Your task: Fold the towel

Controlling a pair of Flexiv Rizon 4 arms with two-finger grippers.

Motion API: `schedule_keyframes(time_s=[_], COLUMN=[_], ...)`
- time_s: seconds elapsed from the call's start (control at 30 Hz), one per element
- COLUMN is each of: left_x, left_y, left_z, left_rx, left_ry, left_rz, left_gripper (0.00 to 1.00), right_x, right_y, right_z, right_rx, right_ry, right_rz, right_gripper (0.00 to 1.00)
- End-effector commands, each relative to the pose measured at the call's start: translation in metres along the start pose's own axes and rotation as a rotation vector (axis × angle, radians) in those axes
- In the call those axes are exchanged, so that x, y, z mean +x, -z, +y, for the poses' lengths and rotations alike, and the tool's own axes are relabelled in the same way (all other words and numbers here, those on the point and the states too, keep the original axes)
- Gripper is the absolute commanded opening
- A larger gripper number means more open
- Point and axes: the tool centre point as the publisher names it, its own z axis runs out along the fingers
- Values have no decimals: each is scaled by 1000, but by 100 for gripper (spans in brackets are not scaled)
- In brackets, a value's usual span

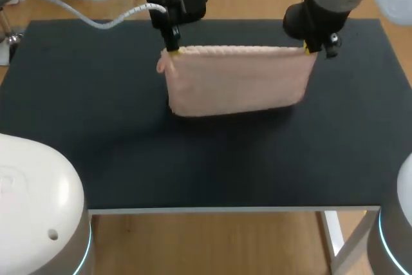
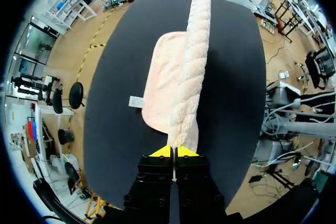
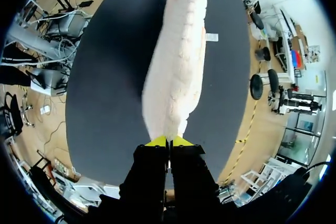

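The pale pink towel hangs over the far half of the black desk, held up by its upper edge, which runs as a thick, nearly straight ridge from one arm to the other; below that ridge the cloth falls as a broad rectangle with rounded lower corners, and a shadow lies on the desk just under its lower edge; whether that lower edge touches the desk I cannot tell.

The left gripper is at the towel's left upper corner; in the left wrist view its yellow tips are pressed together on the end of the ridge, clamped on the cloth from both sides, with the rest of the towel spreading to one side of the ridge ahead of the fingers; a small white label sticks out from the towel's edge near that corner.

The right gripper is at the towel's right upper corner; in the right wrist view its tips likewise pinch the end of the ridge, closed on the towel, and the ridge runs straight ahead of the fingers towards the other arm; the label shows beside the towel's far end.
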Motion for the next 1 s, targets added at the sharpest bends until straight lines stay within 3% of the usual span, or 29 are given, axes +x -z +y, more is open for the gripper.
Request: schedule_keyframes(time_s=[0.03, 0.37, 0.7, 1.0], left_x=[-9, -17, -36, -47], left_y=[-50, -91, -112, -126], left_z=[-14, -15, -9, -7], left_rx=[-61, -121, -174, -205], left_ry=[19, 63, 90, 67], left_rz=[135, 233, 265, 285], left_gripper=[0, 0, 0, 0], right_x=[-12, -18, -43, -45], right_y=[-44, -101, -130, -145], right_z=[4, 3, 10, 5], right_rx=[12, -9, 26, 48], right_ry=[-23, -78, -46, -82], right_rz=[73, 155, 165, 189], right_gripper=[0, 0, 0, 0])
